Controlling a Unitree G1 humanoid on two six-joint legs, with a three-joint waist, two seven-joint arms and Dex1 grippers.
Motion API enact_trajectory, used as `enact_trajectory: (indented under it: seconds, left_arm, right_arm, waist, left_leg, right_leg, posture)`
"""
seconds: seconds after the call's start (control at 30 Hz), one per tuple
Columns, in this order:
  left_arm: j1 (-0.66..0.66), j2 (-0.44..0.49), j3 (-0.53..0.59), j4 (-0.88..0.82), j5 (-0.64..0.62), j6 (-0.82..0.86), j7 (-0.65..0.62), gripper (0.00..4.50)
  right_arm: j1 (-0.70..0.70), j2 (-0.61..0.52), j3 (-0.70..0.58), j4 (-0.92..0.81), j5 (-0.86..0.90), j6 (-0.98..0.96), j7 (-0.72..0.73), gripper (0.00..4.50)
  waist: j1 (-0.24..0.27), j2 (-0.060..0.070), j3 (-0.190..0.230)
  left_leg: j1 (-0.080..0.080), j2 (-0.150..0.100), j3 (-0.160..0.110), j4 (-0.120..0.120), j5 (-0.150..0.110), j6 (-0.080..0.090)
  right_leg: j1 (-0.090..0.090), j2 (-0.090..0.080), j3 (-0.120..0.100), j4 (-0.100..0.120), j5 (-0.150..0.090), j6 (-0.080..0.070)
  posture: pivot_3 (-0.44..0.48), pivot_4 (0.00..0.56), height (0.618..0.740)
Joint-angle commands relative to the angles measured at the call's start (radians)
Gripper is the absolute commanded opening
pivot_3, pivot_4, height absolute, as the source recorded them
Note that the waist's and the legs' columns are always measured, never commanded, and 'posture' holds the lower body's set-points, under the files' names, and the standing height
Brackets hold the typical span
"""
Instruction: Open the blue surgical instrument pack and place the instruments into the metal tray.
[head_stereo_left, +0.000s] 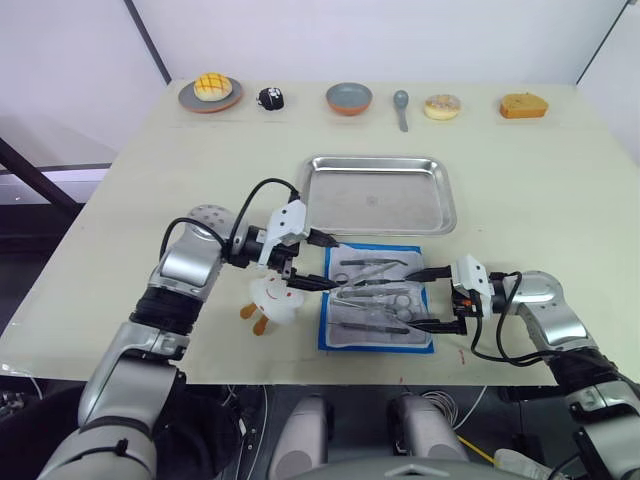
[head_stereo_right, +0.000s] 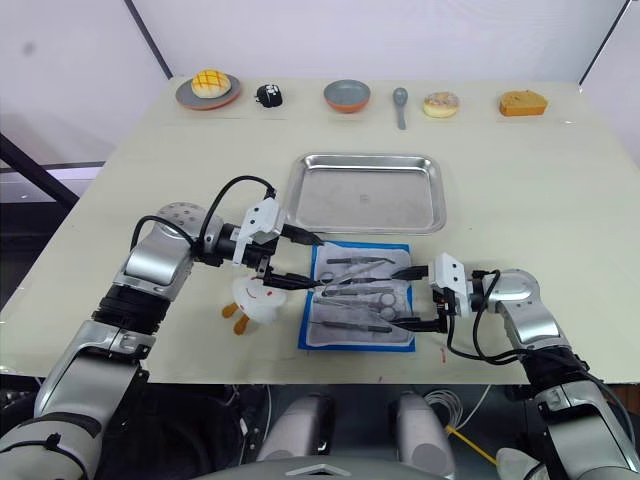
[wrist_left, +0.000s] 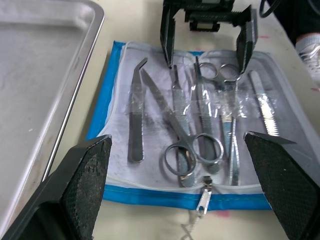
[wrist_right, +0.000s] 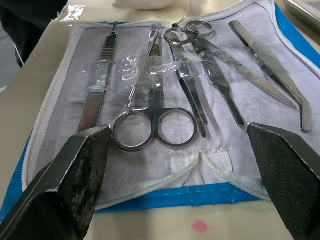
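Already the blue surgical instrument pack (head_stereo_left: 377, 297) lies unfolded, just in front of the empty metal tray (head_stereo_left: 378, 194). The instruments (wrist_right: 165, 80) sit under clear straps: thin, stiff, likely slippery; best pinched at a ring handle and slid out. Left gripper (head_stereo_left: 310, 262) and right gripper (head_stereo_left: 432, 298) flank the pack, both spread, holding nothing.

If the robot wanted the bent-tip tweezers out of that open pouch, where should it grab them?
Probably by the straight shaft of the bent-tip tweezers, coming from above. They lie flat at the tray-side edge of the open blue surgical instrument pack, under a clear strap, so they likely need sliding out lengthwise. The left end effector is open nearby.
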Motion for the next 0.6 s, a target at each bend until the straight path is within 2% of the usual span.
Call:
enact_trajectory:
  seconds: [0.03,0.1,0.17,0.2,0.27,0.3,0.6]
  left_arm:
    - [-0.036,-0.028,-0.012,0.021,0.034,-0.046,0.022,2.80]
    - [-0.048,-0.046,-0.020,0.039,0.055,-0.051,0.040,1.88]
    - [-0.062,-0.067,-0.029,0.060,0.076,-0.051,0.056,1.88]
    - [-0.069,-0.077,-0.032,0.065,0.079,-0.037,0.061,1.52]
    - [-0.080,-0.091,-0.041,0.078,0.100,-0.045,0.075,1.19]
    - [-0.084,-0.097,-0.046,0.084,0.111,-0.048,0.083,0.85]
    - [-0.088,-0.129,-0.061,0.090,0.161,-0.068,0.123,0.85]
  right_arm:
    - [0.025,-0.007,0.023,0.053,-0.047,0.006,-0.003,4.50]
    - [0.027,-0.007,0.022,0.046,-0.045,0.008,-0.007,4.50]
    - [0.029,-0.008,0.021,0.035,-0.042,0.012,-0.012,4.50]
    - [0.030,-0.008,0.020,0.033,-0.042,0.013,-0.014,4.50]
    - [0.032,-0.010,0.019,0.029,-0.041,0.015,-0.016,4.50]
    - [0.033,-0.011,0.019,0.027,-0.041,0.016,-0.017,4.50]
    - [0.048,-0.018,0.015,-0.010,-0.035,0.045,-0.028,4.50]
  waist:
    - [0.000,0.000,0.000]
    - [0.000,0.000,0.000]
    - [0.000,0.000,0.000]
    - [0.000,0.000,0.000]
    - [0.000,0.000,0.000]
    - [0.000,0.000,0.000]
    - [0.000,0.000,0.000]
  left_leg:
    - [0.000,0.000,0.000,0.000,0.000,0.000]
    - [0.000,0.000,0.000,0.000,0.000,0.000]
    - [0.000,0.000,0.000,0.000,0.000,0.000]
    - [0.000,0.000,0.000,0.000,0.000,0.000]
    - [0.000,0.000,0.000,0.000,0.000,0.000]
    - [0.000,0.000,0.000,0.000,0.000,0.000]
    - [0.000,0.000,0.000,0.000,0.000,0.000]
  right_leg:
    - [0.000,0.000,0.000,0.000,0.000,0.000]
    - [0.000,0.000,0.000,0.000,0.000,0.000]
    - [0.000,0.000,0.001,0.000,0.000,0.000]
    - [0.000,0.000,0.001,0.001,0.000,0.000]
    - [0.000,0.000,0.001,0.001,0.000,0.000]
    - [0.000,0.000,0.001,0.001,0.000,0.000]
    - [0.000,0.000,0.001,0.001,0.000,0.000]
  posture:
    - [0.000,0.150,0.740]
    - [0.000,0.150,0.740]
    - [0.000,0.150,0.740]
    - [0.000,0.150,0.740]
    - [0.000,0.150,0.740]
    - [0.000,0.150,0.740]
    - [0.000,0.150,0.740]
